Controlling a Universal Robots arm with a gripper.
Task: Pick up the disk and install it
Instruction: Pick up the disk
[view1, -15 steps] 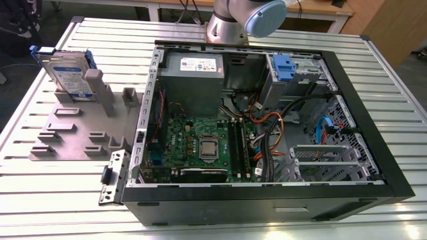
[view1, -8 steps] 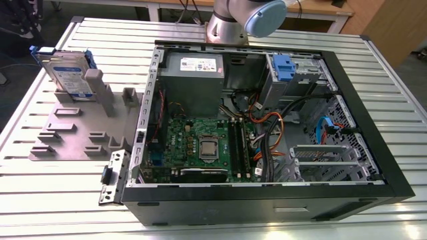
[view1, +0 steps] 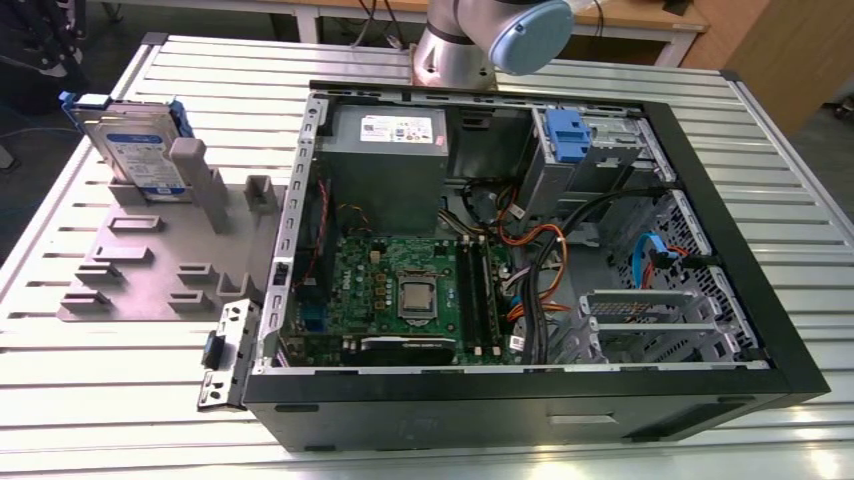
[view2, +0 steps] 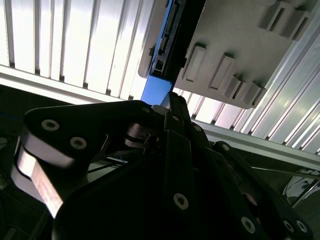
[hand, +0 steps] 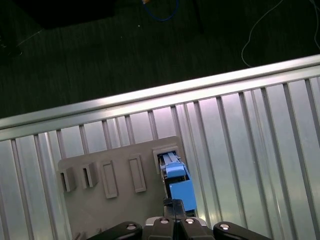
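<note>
At the exterior view's far left the disk (view1: 134, 140) stands upright in the holder (view1: 147, 270), gripper (hand: 173, 202) above it with fingers together, and we judge a descent like this would ram its top edge.

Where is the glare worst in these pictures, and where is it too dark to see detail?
Second wrist view: the table slats blow out white, the gripper is near-black. First wrist view: the floor past the table edge is dark. Exterior view: even light, mild sheen on the slats.
</note>
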